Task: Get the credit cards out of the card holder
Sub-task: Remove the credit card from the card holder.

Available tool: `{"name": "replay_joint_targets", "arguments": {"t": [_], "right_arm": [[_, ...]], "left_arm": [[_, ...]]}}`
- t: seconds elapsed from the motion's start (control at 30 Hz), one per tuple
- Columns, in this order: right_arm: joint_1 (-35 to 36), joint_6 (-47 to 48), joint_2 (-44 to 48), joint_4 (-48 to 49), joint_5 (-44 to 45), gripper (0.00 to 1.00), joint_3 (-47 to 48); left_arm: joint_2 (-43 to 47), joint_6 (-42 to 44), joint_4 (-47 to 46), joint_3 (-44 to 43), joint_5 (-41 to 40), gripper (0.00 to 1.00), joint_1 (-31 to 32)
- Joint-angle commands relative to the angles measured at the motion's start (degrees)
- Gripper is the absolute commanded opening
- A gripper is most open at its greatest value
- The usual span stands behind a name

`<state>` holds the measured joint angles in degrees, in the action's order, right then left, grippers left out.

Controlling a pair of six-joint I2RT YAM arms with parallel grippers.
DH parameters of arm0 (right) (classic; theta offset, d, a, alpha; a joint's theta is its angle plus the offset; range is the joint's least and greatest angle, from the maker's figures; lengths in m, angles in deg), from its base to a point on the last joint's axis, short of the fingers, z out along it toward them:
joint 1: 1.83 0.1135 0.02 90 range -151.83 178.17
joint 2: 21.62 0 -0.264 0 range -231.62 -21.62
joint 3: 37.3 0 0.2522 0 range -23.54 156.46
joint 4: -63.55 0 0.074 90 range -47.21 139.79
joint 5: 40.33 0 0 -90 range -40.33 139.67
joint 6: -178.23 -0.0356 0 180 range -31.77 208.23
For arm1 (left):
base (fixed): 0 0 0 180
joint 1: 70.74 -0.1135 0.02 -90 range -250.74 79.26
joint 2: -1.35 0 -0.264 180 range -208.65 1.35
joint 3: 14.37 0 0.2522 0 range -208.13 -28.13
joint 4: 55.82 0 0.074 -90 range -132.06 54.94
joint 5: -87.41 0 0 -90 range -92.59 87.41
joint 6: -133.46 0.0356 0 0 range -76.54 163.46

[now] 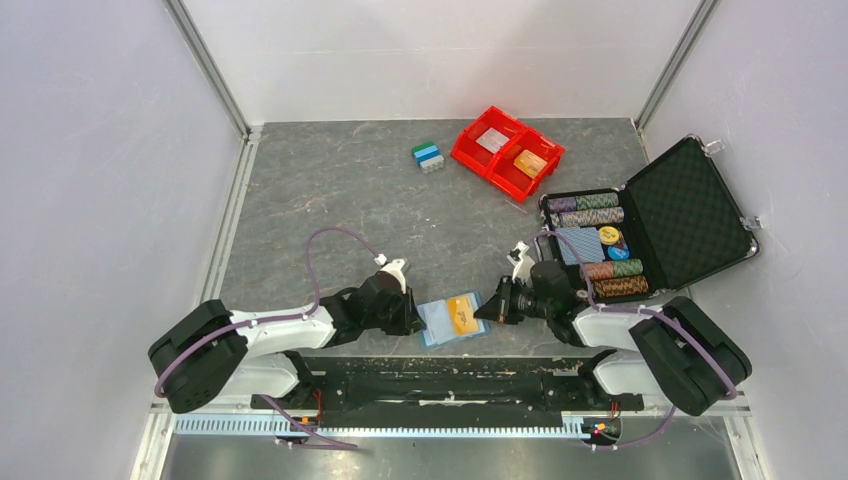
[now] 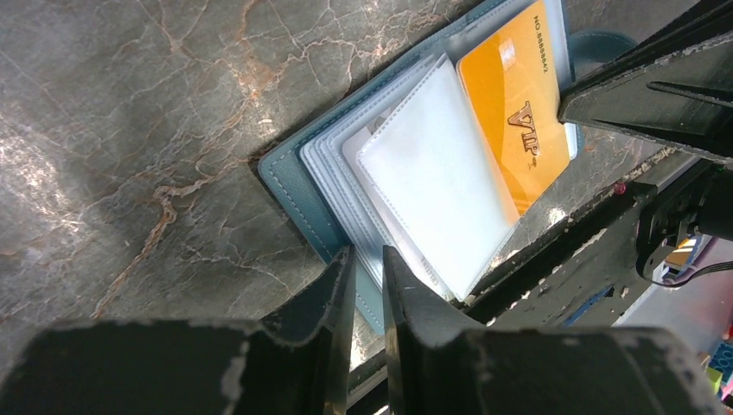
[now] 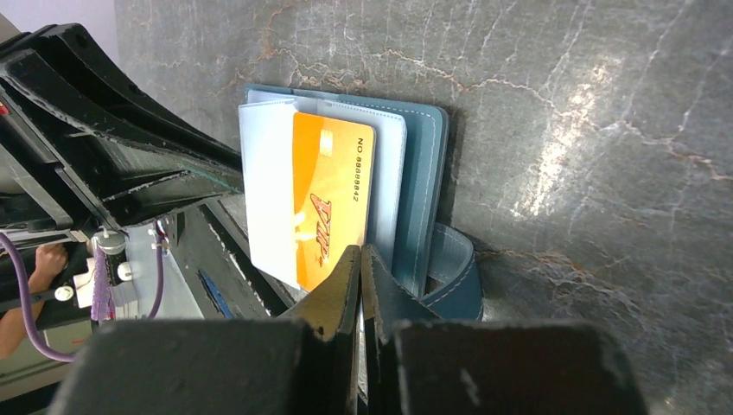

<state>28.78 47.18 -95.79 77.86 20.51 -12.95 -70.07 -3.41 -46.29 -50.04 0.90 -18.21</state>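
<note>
**Top view.** The holder (image 1: 436, 324) lies spread open at the near edge of the table (image 1: 330, 200), between the left claw (image 1: 412, 312) and the right claw (image 1: 487, 306). The orange card (image 1: 463, 314) shows on its right panel. The bin (image 1: 507, 152) and the case (image 1: 690, 215) stand well apart from it, the bin at the back, the case far right.

**Left wrist view.** The left claw (image 2: 367, 270) is narrow, its jaws a slit apart, with the near edge of the holder (image 2: 298, 186) at the slit. Whether that edge is pinched cannot be told. Cloudy sleeves (image 2: 432, 173) cover the panel beside the orange card (image 2: 510, 121), and a pale second card can be made out under them.

**Right wrist view.** The right claw (image 3: 360, 259) is closed, its tips meeting at the near corner of the orange card (image 3: 333, 199). Whether the card is nipped is unclear.

**Step in hand (judged).** The orange card is to be drawn out. To do this well, the left claw should pin the holder flat. The right claw should pull straight along the sleeve, low to the table. Catching the sleeve along with the card would drag the holder.
</note>
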Motion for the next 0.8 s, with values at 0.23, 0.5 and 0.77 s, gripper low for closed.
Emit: {"name": "replay_joint_targets", "arguments": {"t": [0.23, 0.5, 0.77], "right_arm": [[2.42, 0.98, -2.36, 3.21, -0.64, 0.00, 2.37], [2.79, 2.84, -1.95, 3.79, -1.65, 0.00, 3.31], [2.84, 5.79, -4.36, 1.90, -3.12, 0.00, 5.21]], "left_arm": [[-0.43, 0.29, 2.56, -0.85, -0.32, 0.28, 0.21], [-0.64, 0.38, 2.38, -0.85, -0.33, 0.29, 0.20], [-1.10, 0.64, 2.38, -0.85, -0.50, 0.29, 0.20]]}}
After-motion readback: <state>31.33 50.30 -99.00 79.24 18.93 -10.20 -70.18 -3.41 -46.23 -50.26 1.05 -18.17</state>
